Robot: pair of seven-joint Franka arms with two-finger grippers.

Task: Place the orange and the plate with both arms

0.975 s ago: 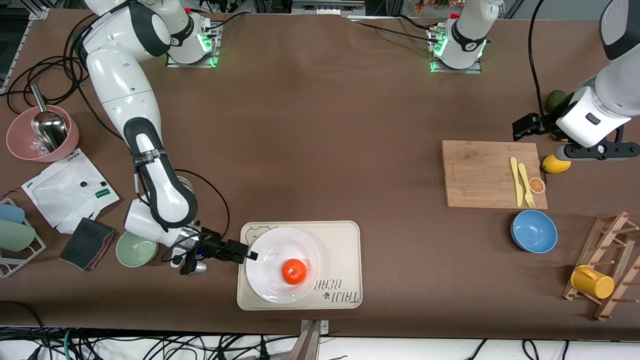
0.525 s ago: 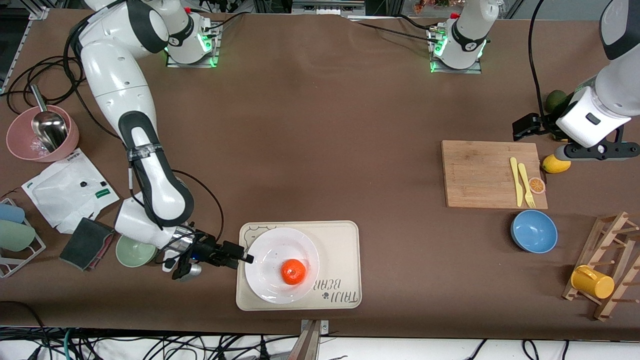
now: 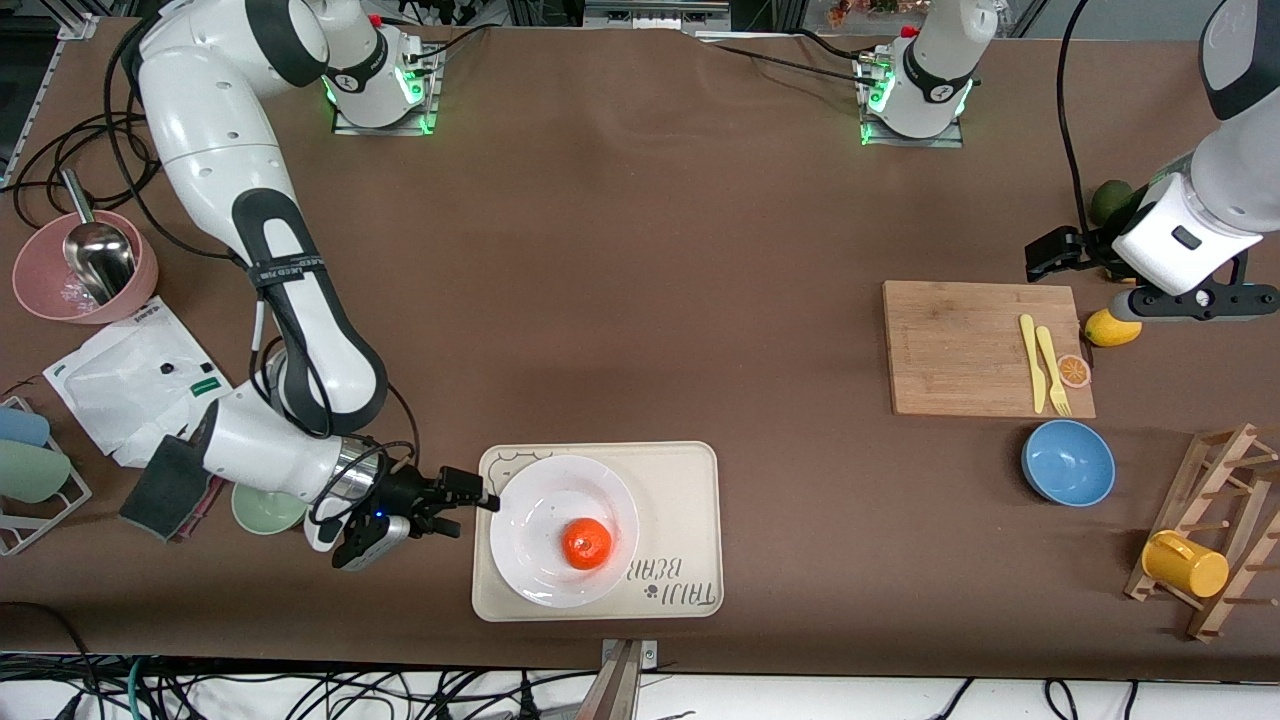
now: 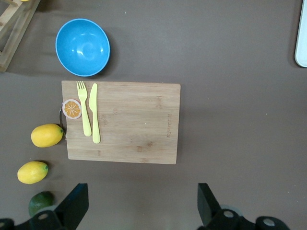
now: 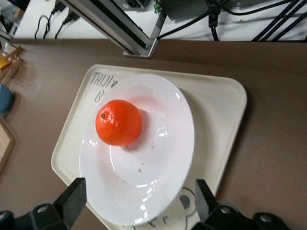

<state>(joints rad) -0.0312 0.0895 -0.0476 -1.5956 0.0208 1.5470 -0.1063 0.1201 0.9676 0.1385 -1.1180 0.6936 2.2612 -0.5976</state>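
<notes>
Starting at the right arm's end of the table, the right gripper (image 3: 468, 512) is rising beside the beige tray (image 3: 690, 480), in front of a green bowl (image 3: 262, 508). The front view shows only dark fingertips at the tray's edge, just beside the rim of the plate (image 3: 535, 490). The right wrist view makes the state plain: the two fingers (image 5: 72, 201) are spread wide and hold nothing, with the rim of the plate (image 5: 158, 167) lying in the span between them.

The plate rests on the tray, and the orange (image 3: 587, 543) sits on the plate, toward its front-camera side. The right wrist view shows the orange (image 5: 118, 122) whole, with its stem dimple up.

Toward the left arm's end, the left gripper (image 3: 1195, 302) waits in the air over the table just off the cutting board (image 3: 960, 350). The front view shows its fingers; the left wrist view shows them (image 4: 72, 206) parted and empty. That view also shows two lemons (image 4: 47, 135) and a green fruit (image 4: 41, 202) beside the board, where the front view shows one lemon (image 3: 1112, 328) partly covered by the arm.

A second ago the right fingertips reached over the plate's rim; they have since drawn back toward the right arm's end. Plate, orange and left arm are unchanged.
</notes>
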